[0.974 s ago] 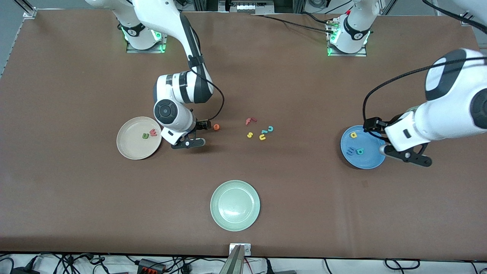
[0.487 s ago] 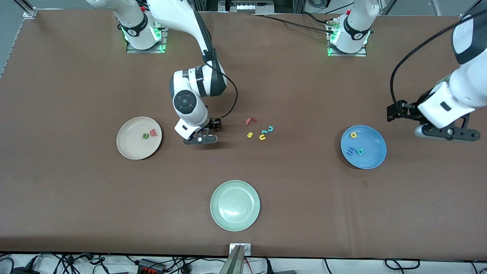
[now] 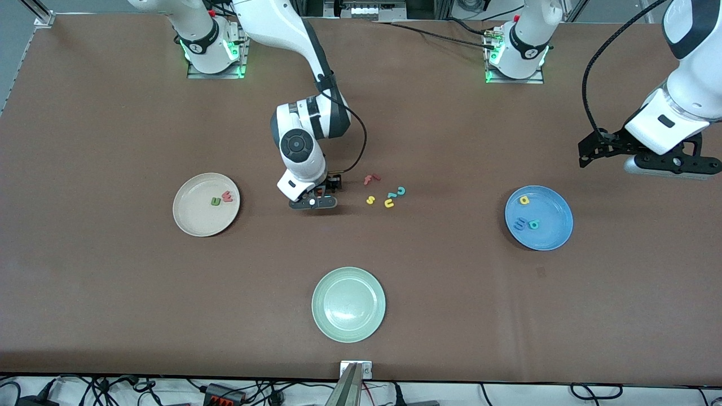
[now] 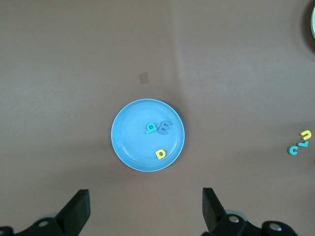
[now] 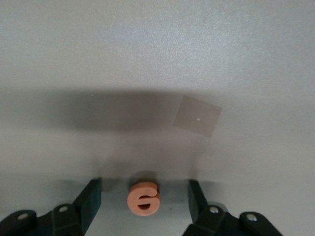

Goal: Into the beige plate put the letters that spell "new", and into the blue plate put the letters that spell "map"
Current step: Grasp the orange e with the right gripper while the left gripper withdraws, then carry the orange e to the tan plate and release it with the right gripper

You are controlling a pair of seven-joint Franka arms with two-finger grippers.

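Plainly brown table [image 3: 113, 282] — cables [image 3: 225, 392] along edge.

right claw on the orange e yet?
Apart. Right wrist view: the orange e lies on the table between the right claw's open fingers, with bare table showing on both sides.

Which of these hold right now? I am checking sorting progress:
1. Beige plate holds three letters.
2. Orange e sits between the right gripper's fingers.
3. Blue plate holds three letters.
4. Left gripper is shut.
1. False: the round cream-beige plate holds two foam letters, the dark green n and the pinkish-red w.
2. True: the orange foam e lies on the table between the right gripper fingers, untouched.
3. True: the round blue plate holds them.
4. False: the left gripper is open.
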